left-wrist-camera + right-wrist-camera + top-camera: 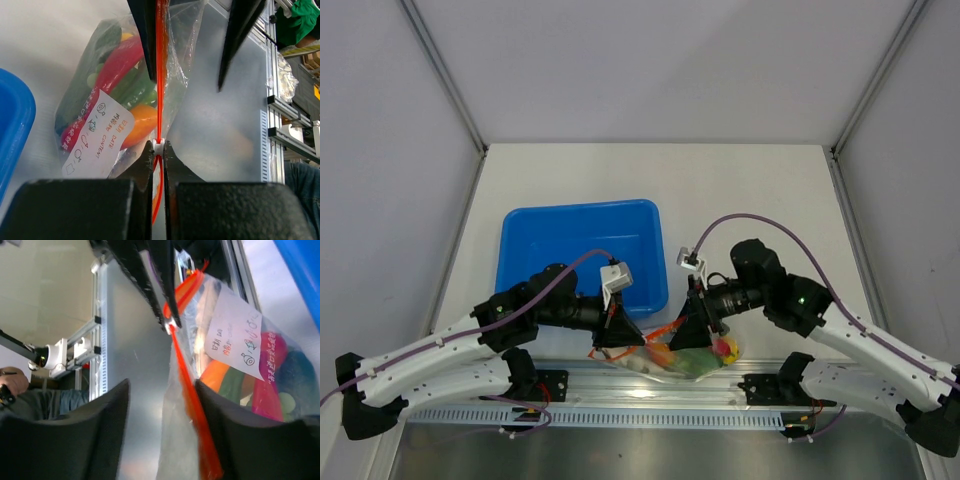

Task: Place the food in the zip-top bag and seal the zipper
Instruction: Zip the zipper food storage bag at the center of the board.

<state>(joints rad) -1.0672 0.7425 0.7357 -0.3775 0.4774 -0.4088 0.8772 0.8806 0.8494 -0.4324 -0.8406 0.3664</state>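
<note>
A blue plastic tray (535, 235) sits on the left half of a white table (750, 200). Just past its near right corner hangs the zip-top bag (685, 362), clear and crinkly, above the table's near edge and the metal rail (620, 385) that runs along the front. The food (119, 62) is inside the bag: a red chili, dark green pieces and a round orange piece press against the plastic. A white printed label (100, 135) is on the bag's side. The zipper (160, 75) is a thin red-orange strip, pulled into a taut straight line between the two arms.

The bag is held up higher than the tray's rim on its far left and the rail on its near side. The white table surface extends behind it and to its right, up to the enclosure walls.

The left gripper (617, 338) is closed tight. Its fingers (145, 165) pinch the zipper at a small white slider (158, 146). To the right, the right gripper (700, 322) is spread wide, its fingers (102, 425) straddling the strip without clamping it. The strip runs closer to one finger than the other, and whether it touches that finger cannot be told
</note>
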